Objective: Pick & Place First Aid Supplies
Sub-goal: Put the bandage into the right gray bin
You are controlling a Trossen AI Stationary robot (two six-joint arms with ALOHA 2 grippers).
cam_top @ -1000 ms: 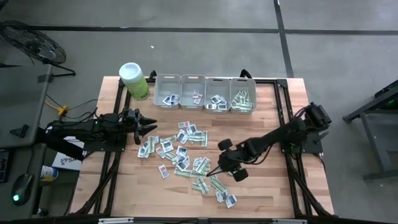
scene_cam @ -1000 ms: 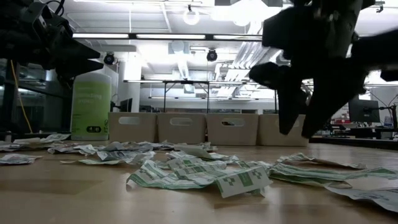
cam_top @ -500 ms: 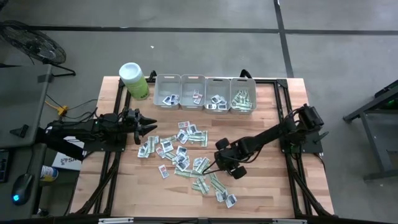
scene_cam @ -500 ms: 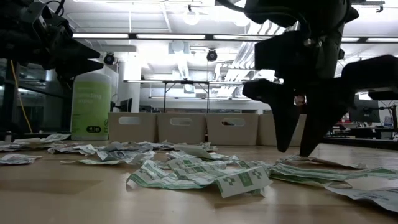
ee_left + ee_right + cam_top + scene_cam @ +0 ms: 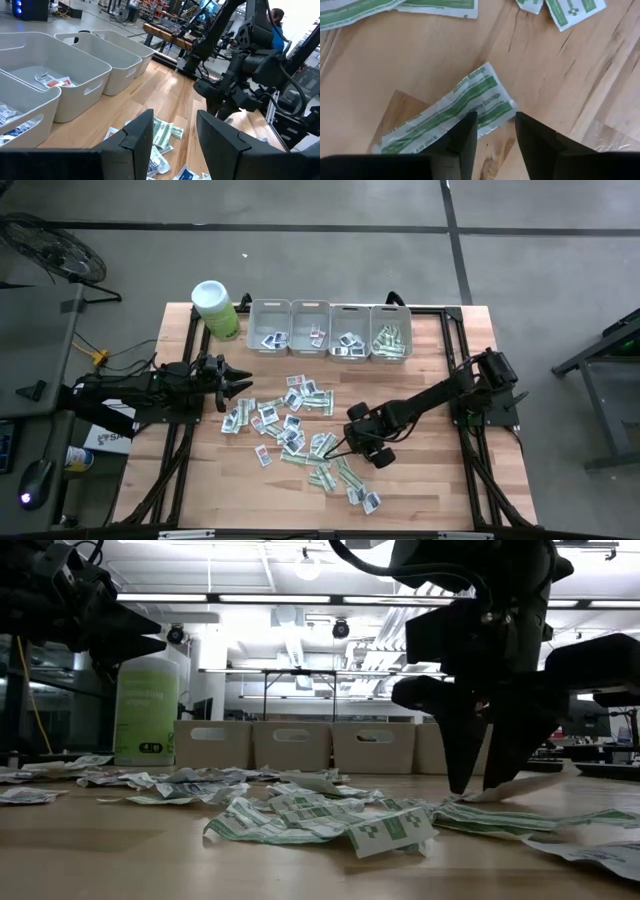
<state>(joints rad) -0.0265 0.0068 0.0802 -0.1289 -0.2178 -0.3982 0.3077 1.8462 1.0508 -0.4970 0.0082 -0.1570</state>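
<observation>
Right gripper has come in from the table's right & dropped onto the scatter, fingers spread astride one end of a green-and-white bandage strip, not pinching yet. I'd press flat before closing, since it's thin crinkled paper lying flat on bare wood; left gripper waits open at the left edge.

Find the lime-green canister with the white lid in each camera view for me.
High view: canister at the table's far left corner, beside the leftmost grey bin.
Low view: canister left of the bin row.
Left wrist view: not in it.
Right wrist view: not in it.
Shared landmark: the bins.
</observation>
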